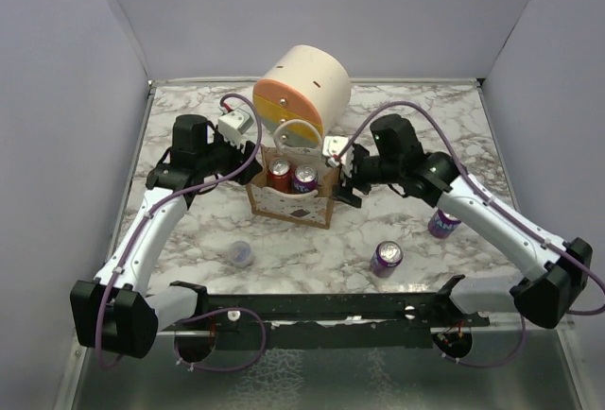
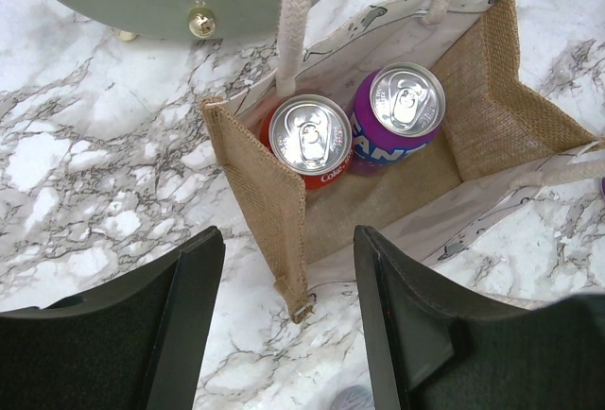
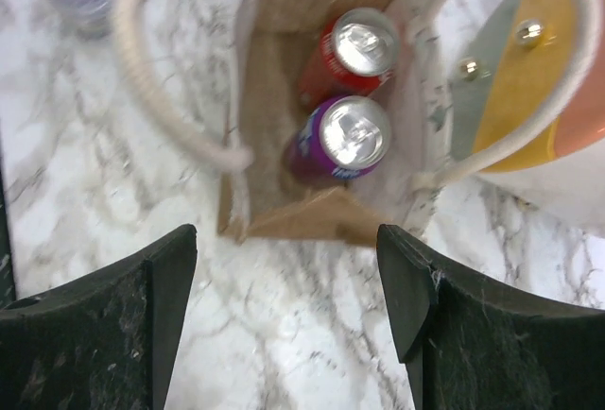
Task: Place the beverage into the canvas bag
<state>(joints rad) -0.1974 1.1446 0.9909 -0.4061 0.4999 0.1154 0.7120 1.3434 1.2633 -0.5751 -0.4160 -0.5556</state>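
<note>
The canvas bag (image 1: 288, 207) stands on the marble bench (image 1: 189, 230), just in front of the cream drawer cylinder (image 1: 301, 89). Inside it, a red cola can (image 2: 308, 138) and a purple soda can (image 2: 402, 108) stand upright side by side. The left end effector (image 2: 288, 249) and right end effector (image 3: 284, 249) flank the bag, both spread and empty. A loose purple can (image 1: 386, 258) stands on the bench outside the bag.

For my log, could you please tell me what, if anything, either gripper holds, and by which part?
Nothing: the left gripper and right gripper are both open and empty.
</note>
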